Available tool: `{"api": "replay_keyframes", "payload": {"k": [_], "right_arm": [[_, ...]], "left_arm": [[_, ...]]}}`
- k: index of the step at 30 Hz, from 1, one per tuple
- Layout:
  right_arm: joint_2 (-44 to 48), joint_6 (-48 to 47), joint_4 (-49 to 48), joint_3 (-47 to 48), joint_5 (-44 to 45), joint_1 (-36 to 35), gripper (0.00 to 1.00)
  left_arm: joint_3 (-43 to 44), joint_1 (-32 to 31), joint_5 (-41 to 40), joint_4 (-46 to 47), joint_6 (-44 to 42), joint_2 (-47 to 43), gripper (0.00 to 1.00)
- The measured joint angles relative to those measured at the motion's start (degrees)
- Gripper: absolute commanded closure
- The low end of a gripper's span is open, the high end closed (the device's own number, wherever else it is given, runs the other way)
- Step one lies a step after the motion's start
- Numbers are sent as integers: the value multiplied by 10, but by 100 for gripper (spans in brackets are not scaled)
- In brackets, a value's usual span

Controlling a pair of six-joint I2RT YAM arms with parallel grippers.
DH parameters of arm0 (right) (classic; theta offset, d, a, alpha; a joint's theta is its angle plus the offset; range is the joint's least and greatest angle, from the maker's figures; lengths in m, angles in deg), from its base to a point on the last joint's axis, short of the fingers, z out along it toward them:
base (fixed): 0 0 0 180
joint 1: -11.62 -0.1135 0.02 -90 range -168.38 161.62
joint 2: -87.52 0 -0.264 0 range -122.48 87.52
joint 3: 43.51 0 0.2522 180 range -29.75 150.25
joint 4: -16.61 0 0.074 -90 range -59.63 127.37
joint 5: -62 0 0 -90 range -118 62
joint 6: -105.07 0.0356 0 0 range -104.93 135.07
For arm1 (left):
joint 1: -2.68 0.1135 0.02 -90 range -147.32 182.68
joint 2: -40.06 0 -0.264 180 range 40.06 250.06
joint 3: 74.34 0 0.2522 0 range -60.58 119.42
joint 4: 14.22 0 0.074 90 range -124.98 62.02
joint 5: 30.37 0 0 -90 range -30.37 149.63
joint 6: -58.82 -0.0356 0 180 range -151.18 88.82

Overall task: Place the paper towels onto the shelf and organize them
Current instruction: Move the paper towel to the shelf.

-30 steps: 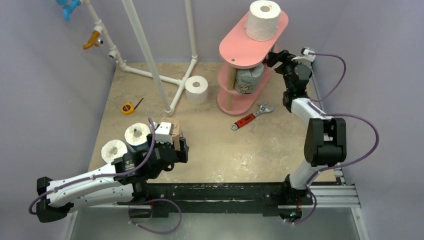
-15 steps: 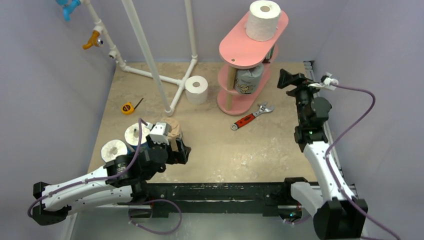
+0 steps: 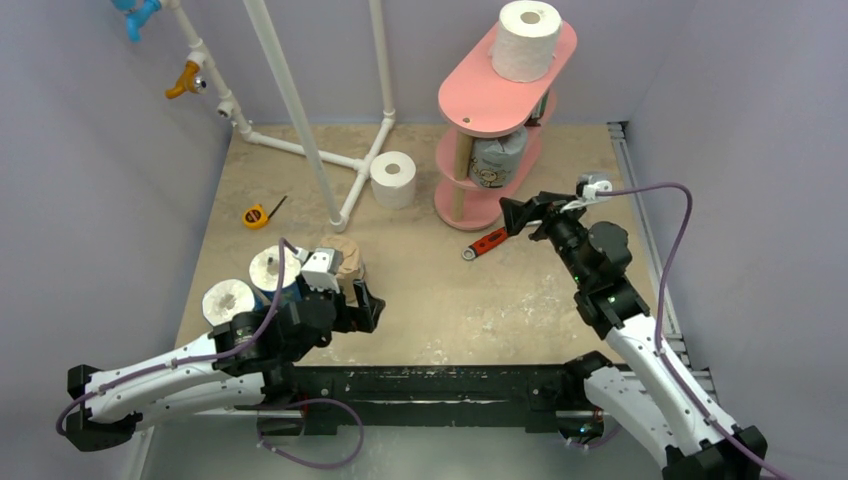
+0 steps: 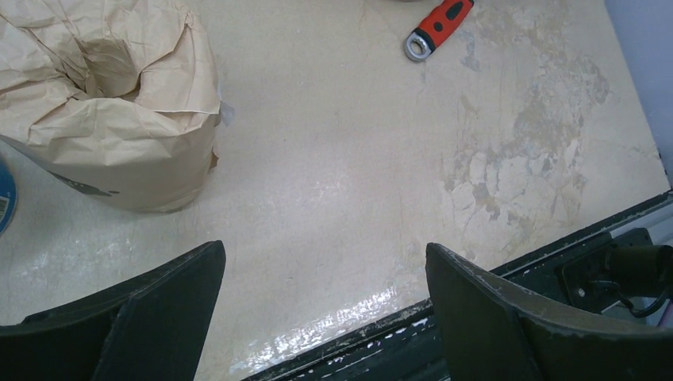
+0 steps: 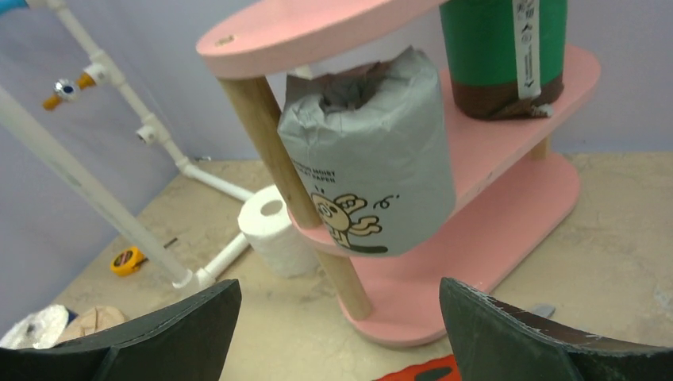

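Note:
The pink shelf carries a white roll on its top board. On its middle board stand a grey roll and a green-wrapped roll. My right gripper hangs open and empty in front of the shelf, above the wrench, facing the grey roll. Another white roll stands on the floor by the pipe frame. At the near left are a tan roll, a blue-wrapped roll and a white roll. My left gripper is open, empty, just right of the tan roll.
A red-handled wrench lies on the floor before the shelf. A yellow tape measure sits at the left. The white pipe frame rises at the back left. The black base rail runs along the near edge.
The right arm pulled back from the shelf's right side and swung round to its front, jaws spreading wider. The left arm barely shifted.

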Motion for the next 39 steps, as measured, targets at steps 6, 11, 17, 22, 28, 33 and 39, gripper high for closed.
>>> {"api": "replay_keyframes", "payload": {"k": [6, 11, 17, 22, 28, 33, 39], "right_arm": [[-60, -6, -12, -13, 1, -17, 2], [-110, -15, -44, -16, 14, -20, 1], [-156, -29, -113, -16, 41, -20, 2], [-193, -40, -152, -13, 45, -20, 1], [-235, -45, -169, -1, 46, -20, 1], [-261, -44, -189, 11, 52, -20, 1], [-296, -43, -207, 37, 64, -20, 1]], "left_arm": [[-5, 0, 2, 0, 12, -2, 4], [-5, 0, 0, -6, 13, -3, 3], [-5, 0, -9, -10, 12, 0, 3], [-5, 0, -14, -12, 12, 7, 3], [-5, 0, -19, -12, 10, 9, 3], [-5, 0, -23, -14, 10, 12, 3], [-5, 0, -26, -21, 11, 12, 3]]}}
